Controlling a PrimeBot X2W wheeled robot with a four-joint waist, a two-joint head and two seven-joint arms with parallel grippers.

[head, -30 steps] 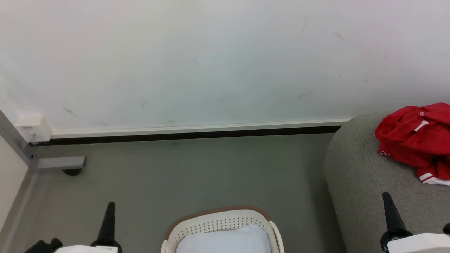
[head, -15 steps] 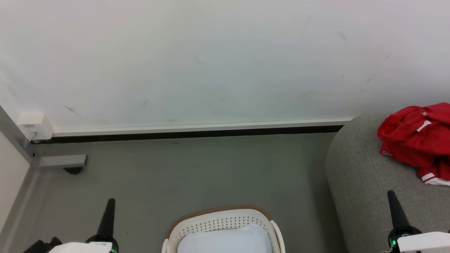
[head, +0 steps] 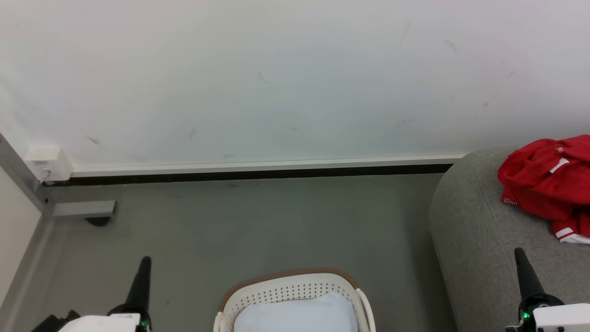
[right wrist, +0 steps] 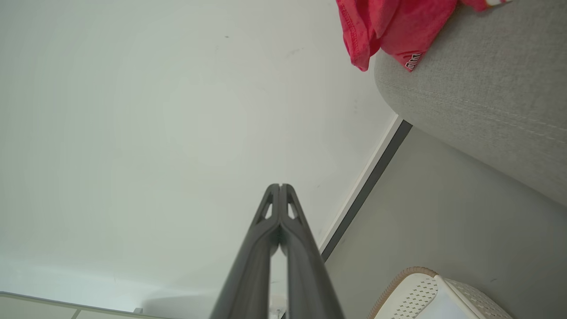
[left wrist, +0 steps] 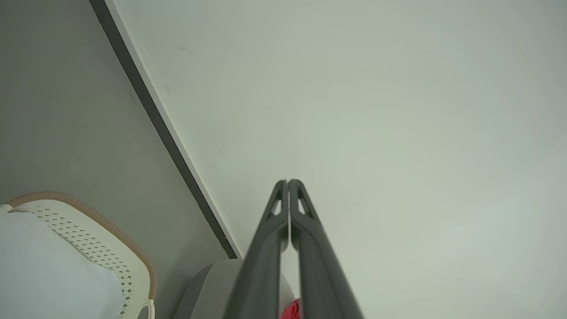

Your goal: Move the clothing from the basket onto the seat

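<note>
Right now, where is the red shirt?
In the head view the clothing lies crumpled on the grey seat at far right, apart from the basket at bottom centre.

Long dark tapered fingers (head: pixel 140 286) on white wrist housings (head: pixel 562 317) (green lights (head: pixel 524 316)).

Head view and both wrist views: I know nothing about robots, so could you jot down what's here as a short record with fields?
clothing: red, crumpled, lying on top of the seat
seat: light grey, upholstered, at the right
basket: cream with a brown rim, standing on the floor
inside basket: pale blue cloth
left fingers: pressed together, holding nothing
right fingers: pressed together, holding nothing
task state: clothing is out of the basket and on the seat
</note>
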